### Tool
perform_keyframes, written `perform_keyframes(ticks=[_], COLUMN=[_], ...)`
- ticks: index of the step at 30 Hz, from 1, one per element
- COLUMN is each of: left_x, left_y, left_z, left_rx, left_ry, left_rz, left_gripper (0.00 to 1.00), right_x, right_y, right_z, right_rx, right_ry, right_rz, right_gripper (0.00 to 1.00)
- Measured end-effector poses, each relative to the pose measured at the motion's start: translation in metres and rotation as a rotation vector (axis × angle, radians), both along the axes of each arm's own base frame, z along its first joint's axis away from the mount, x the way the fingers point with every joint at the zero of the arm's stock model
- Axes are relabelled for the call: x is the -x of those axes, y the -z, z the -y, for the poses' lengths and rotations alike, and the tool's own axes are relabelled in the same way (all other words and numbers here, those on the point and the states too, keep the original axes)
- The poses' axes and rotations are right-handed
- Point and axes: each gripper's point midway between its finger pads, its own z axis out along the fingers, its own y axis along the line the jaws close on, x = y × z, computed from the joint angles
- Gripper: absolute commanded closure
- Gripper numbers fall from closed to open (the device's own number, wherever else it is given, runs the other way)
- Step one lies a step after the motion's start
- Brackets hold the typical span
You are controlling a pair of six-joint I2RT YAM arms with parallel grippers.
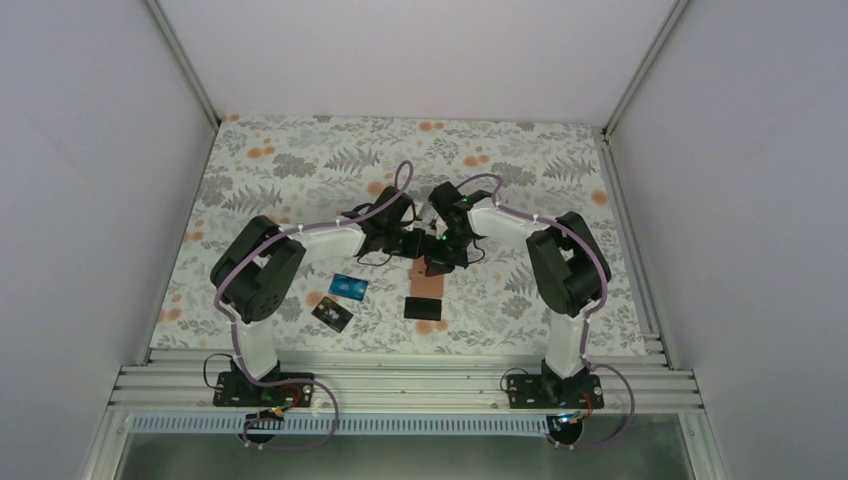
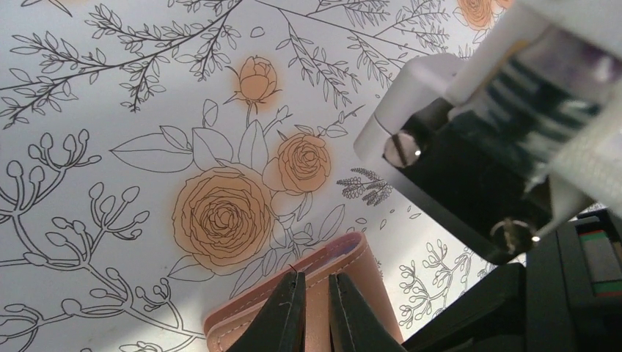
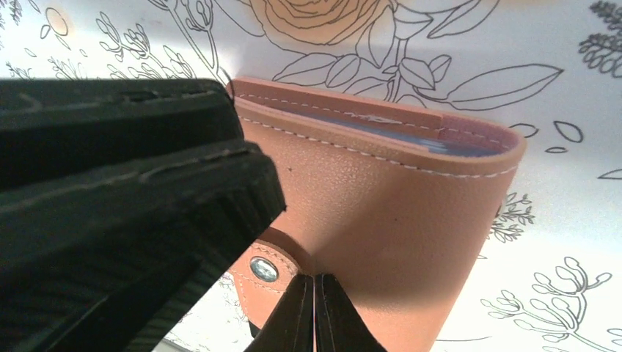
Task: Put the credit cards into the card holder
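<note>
A white cloth (image 1: 300, 170) printed with grey leaves and orange flowers covers the table. Plain white walls (image 1: 90, 200) close it on the left, on the right and on the far side. A metal rail (image 1: 400, 385) runs along the near edge, and both arm bases are bolted there.

Both arms reach inward and meet over the middle of the cloth, with the wrists bent down. The left gripper (image 2: 314, 282) comes from the left. Its fingers stand narrow, and the tan leather of the card holder (image 2: 334, 268) is pinched between them. The right gripper (image 3: 314, 282) comes from the right with its fingers pressed fully together. Their tips rest against the outer leather just beside the stud tab, but I cannot tell if they pinch any leather. The two grippers are very near each other.

The card holder sits near the centre of the cloth, directly under the grippers. A blue edge (image 3: 411, 138) shows in its top slot.

A blue card (image 1: 349, 288) lies flat to the left of the holder, and a black card (image 1: 332, 316) lies nearer the rail. A second black card (image 1: 423, 306) lies just in front of the holder. Behind the grippers the cloth stretches on to the far wall, and on each side it reaches past the elbows towards the side walls.
</note>
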Motion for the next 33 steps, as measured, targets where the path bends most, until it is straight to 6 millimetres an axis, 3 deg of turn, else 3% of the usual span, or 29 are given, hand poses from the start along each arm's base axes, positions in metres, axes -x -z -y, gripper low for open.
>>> perform_keyframes(ticks=[6, 14, 25, 30, 33], left_x=[0.001, 0.004, 0.005, 0.015, 0.021], left_y=[0.001, 0.007, -0.037, -0.026, -0.014], left_z=[0.0, -0.008, -0.026, -0.044, -0.052], left_rx=[0.014, -0.001, -0.028, -0.092, -0.128], left_ry=[0.014, 0.013, -0.006, -0.022, -0.021], left_rz=[-0.008, -0.019, 0.098, 0.095, 0.075], left_gripper=[0.89, 0.89, 0.89, 0.89, 0.89], right_x=[0.001, -0.002, -0.003, -0.005, -0.005], right_y=[-0.001, -0.002, -0.009, -0.025, -0.028], right_z=[-0.001, -0.006, -0.006, -0.011, -0.014], right_rx=[-0.007, -0.035, -0.046, -0.099, -0.125], right_ry=[0.002, 0.0, -0.007, -0.019, -0.029], right_rz=[-0.008, 0.002, 0.028, 0.057, 0.062], right_gripper=[0.84, 0.87, 0.89, 0.79, 0.77])
